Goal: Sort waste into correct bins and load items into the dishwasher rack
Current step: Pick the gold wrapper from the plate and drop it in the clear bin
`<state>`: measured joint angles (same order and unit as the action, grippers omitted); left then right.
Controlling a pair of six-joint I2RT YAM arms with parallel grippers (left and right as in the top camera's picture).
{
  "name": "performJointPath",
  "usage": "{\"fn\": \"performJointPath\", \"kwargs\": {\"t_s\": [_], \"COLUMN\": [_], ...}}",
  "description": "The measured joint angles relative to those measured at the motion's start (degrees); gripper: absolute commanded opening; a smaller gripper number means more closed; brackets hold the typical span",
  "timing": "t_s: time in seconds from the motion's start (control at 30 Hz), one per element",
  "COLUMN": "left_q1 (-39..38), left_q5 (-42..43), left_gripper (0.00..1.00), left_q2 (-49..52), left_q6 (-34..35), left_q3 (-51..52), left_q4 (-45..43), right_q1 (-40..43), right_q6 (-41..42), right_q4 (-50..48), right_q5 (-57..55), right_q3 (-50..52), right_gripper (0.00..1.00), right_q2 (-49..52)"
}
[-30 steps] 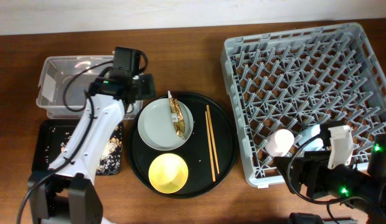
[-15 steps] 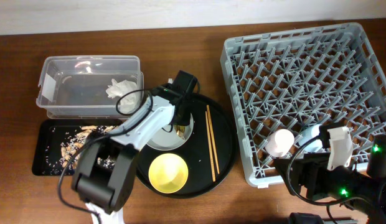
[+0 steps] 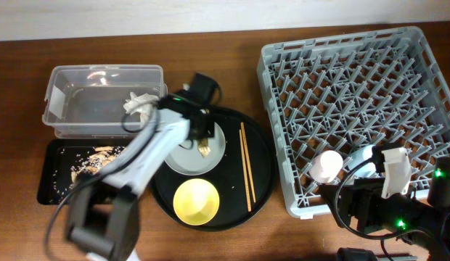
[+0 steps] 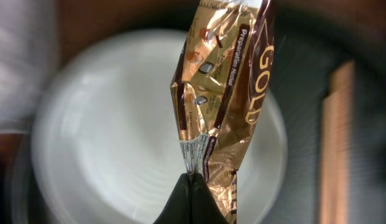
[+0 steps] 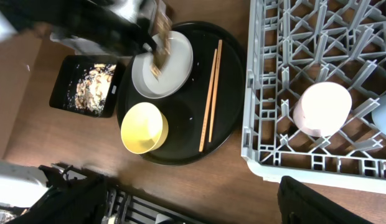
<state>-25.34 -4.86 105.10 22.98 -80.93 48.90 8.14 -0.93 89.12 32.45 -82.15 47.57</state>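
Note:
My left gripper (image 4: 192, 178) is shut on the lower end of the brown-gold wrapper (image 4: 227, 93), which hangs just above the pale grey plate (image 4: 106, 143). In the overhead view the left gripper (image 3: 202, 136) is over the plate (image 3: 180, 154) with the wrapper (image 3: 204, 148) in it. A yellow bowl (image 3: 195, 201) and chopsticks (image 3: 247, 161) lie on the round black tray (image 3: 265, 167). The clear tub (image 3: 101, 70) holds white tissue (image 3: 140, 103). The shallow black tray (image 3: 51, 181) holds food scraps (image 3: 91, 165). My right gripper (image 5: 193, 208) is open and empty near the rack's front corner.
The grey dishwasher rack (image 3: 370, 80) fills the right side, with a pink cup (image 3: 328, 166) upside down near its front edge and a light blue cup (image 5: 385, 118) beside it. The right arm (image 3: 388, 199) overlaps the rack's front right corner.
The left arm swung from the clear tub over to the plate. Its gripper shut on the wrapper, which has come off the plate. The right arm has not moved.

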Motion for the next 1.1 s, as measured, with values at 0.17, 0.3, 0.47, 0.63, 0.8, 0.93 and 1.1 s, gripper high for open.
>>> {"fn": "performJointPath", "kwargs": {"t_s": [0.17, 0.3, 0.47, 0.63, 0.8, 0.93, 1.1], "left_q1": [6.4, 11.8, 18.8, 19.9, 17.9, 11.4, -2.3], "left_q5": [-5.4, -9.0, -8.9, -5.7, -4.1, -3.7, -3.5], "left_gripper": [0.0, 0.01, 0.64, 0.73, 0.71, 0.7, 0.99], "left_q2": [-11.3, -9.9, -3.5, -3.8, -9.4, -19.8, -33.5], "left_q6": [0.0, 0.0, 2.2, 1.0, -2.7, -5.0, -6.0], "left_q3": [-2.6, -2.8, -2.5, -3.8, -5.1, -5.7, -6.1], "left_q4": [-0.3, -2.0, -8.4, -0.9, 12.7, 21.0, 23.3], "right_q1": [0.0, 0.0, 0.0, 0.0, 0.0, 0.0, 0.0], "right_q6": [0.0, 0.0, 0.0, 0.0, -0.2, -0.1, -0.2], "right_q4": [0.0, 0.0, 0.1, 0.2, 0.3, 0.3, -0.7], "right_q5": [0.0, 0.0, 0.0, 0.0, -0.1, 0.0, 0.0], "right_q3": [0.0, 0.0, 0.0, 0.0, 0.0, 0.0, 0.0], "right_gripper": [0.88, 0.88, 0.88, 0.88, 0.99, 0.99, 0.99], "right_q2": [0.0, 0.0, 0.0, 0.0, 0.0, 0.0, 0.0]}}
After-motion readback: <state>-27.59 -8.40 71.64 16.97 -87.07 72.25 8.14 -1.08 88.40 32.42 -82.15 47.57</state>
